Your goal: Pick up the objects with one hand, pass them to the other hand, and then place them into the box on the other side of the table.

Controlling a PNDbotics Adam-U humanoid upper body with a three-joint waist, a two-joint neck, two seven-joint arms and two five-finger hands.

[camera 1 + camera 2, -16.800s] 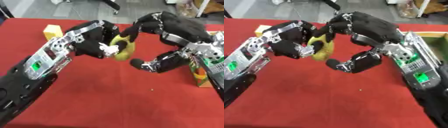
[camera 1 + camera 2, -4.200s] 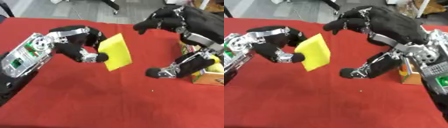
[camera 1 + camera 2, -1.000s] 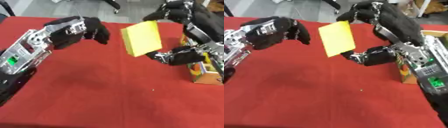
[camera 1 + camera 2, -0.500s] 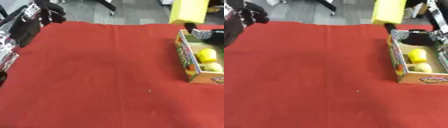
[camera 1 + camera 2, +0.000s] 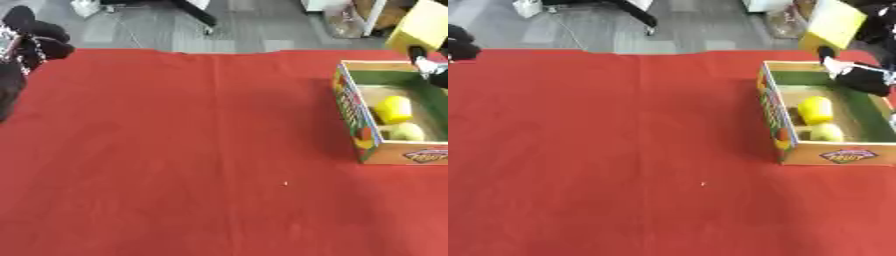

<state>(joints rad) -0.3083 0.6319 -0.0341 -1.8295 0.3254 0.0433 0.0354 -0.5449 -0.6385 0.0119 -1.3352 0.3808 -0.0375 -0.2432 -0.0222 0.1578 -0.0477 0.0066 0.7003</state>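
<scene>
Right robot hand (image 5: 859,75) apparently pinches yellow block (image 5: 831,26) above box (image 5: 776,122).

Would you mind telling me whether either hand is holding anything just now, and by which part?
The right hand holds a thick yellow block above the far end of the box, gripped at its lower edge. The left hand holds nothing.

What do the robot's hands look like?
The left hand is black, with rounded, chunky fingers and a speckled silver-and-white patch where it joins the arm. Of the right hand only a little shows at the picture's edge: black fingers with a pale silver-white part. No cables or markings can be made out on either.
</scene>
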